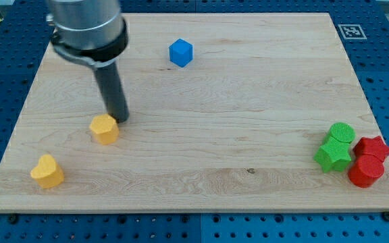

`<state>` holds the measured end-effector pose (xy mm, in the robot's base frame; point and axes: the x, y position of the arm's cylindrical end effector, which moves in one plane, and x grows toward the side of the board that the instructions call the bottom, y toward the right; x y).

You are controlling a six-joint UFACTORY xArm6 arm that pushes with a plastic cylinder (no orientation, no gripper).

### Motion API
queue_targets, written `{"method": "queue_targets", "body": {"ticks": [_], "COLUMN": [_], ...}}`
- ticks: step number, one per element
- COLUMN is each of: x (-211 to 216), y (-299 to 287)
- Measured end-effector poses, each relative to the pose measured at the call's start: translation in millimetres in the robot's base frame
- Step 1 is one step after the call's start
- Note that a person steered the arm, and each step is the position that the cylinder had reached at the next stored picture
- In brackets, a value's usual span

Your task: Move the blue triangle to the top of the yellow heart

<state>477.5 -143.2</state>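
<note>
Because my tip (pixel 121 119) now touches the upper right edge of the yellow hexagon (pixel 104 128), I judge it must first go away from it. The end effector is only a bare rod and holds nothing. The blue block (pixel 180 52), a cube, lies near the worktop's (pixel 248 88) top; the tip should go behind the blue triangle, hidden by the arm, and push it toward the yellow heart (pixel 47 171), bottom left.
</note>
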Motion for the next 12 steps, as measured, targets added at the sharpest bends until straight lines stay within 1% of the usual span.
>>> {"method": "queue_targets", "body": {"ticks": [1,2,3,5,6,7,8,9,10,12], "x": [25,48,27,-68,-110,-148,-196,-199,-187,-144], "y": [-20,-24,-20,86,74,49,44,3,-42,-37]}}
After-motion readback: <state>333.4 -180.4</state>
